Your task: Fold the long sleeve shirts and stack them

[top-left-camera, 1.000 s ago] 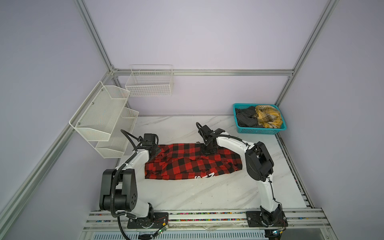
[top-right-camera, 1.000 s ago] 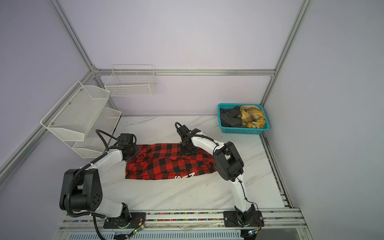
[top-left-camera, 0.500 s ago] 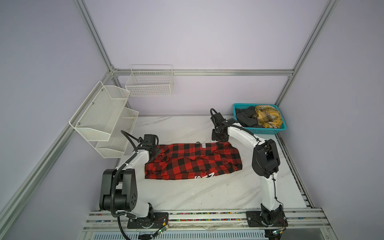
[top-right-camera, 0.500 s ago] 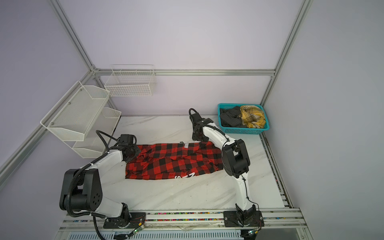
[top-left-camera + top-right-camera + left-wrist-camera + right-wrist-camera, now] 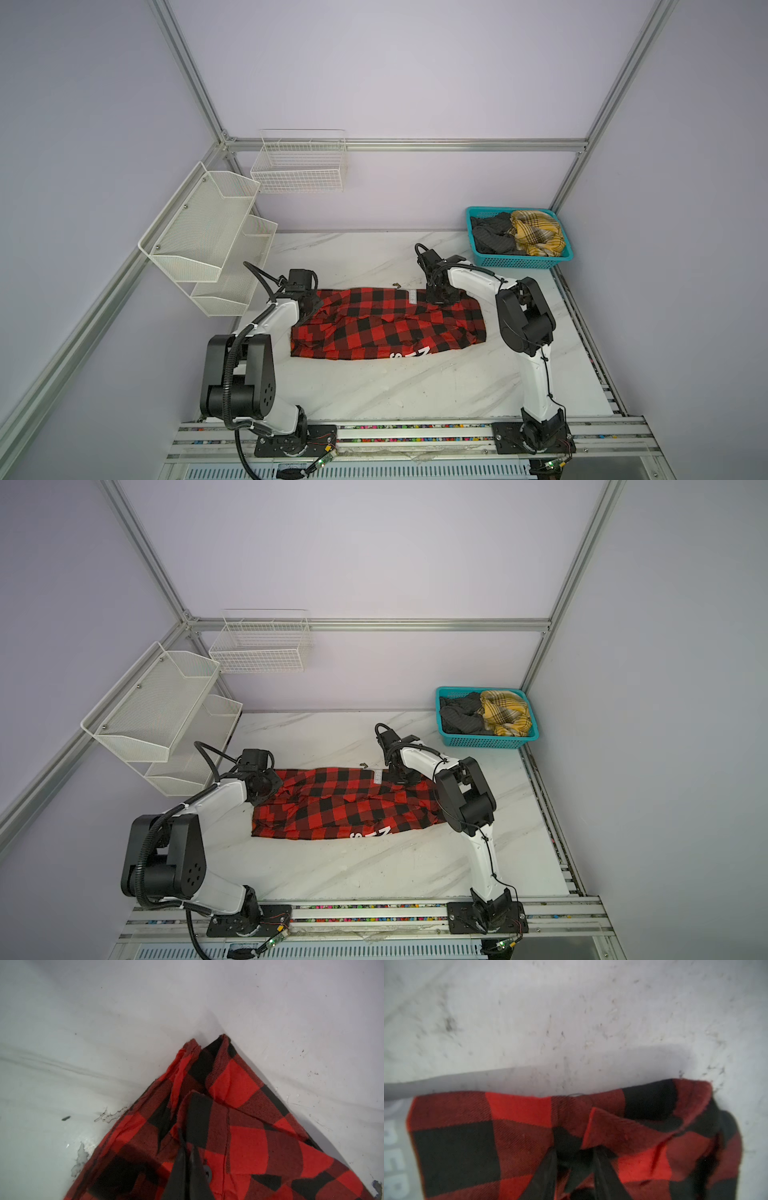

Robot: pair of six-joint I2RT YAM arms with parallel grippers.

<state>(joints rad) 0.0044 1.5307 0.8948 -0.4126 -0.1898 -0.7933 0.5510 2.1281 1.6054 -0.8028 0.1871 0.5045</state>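
The red-and-black checked long sleeve shirt (image 5: 386, 328) (image 5: 345, 808) lies folded into a long band across the marble table, with white letters (image 5: 411, 355) at its near edge. My left gripper (image 5: 309, 311) (image 5: 188, 1147) is shut on the cloth near the band's far left corner (image 5: 224, 1043). At the far right edge, my right gripper (image 5: 442, 297) (image 5: 575, 1163) has its fingers (image 5: 548, 1169) parted over a fold of the same shirt (image 5: 519, 1109). A dark grey shirt (image 5: 492, 237) and a yellow plaid one (image 5: 538, 235) lie crumpled in the teal basket.
The teal basket (image 5: 519, 262) stands at the table's far right corner. White mesh shelves (image 5: 199, 232) hang on the left wall and a wire basket (image 5: 299, 166) on the back wall. Bare marble (image 5: 395, 399) shows in front of the shirt.
The right gripper left the shirt's middle, swung up toward the basket, then came down on the shirt's far right edge. The left gripper stayed put.
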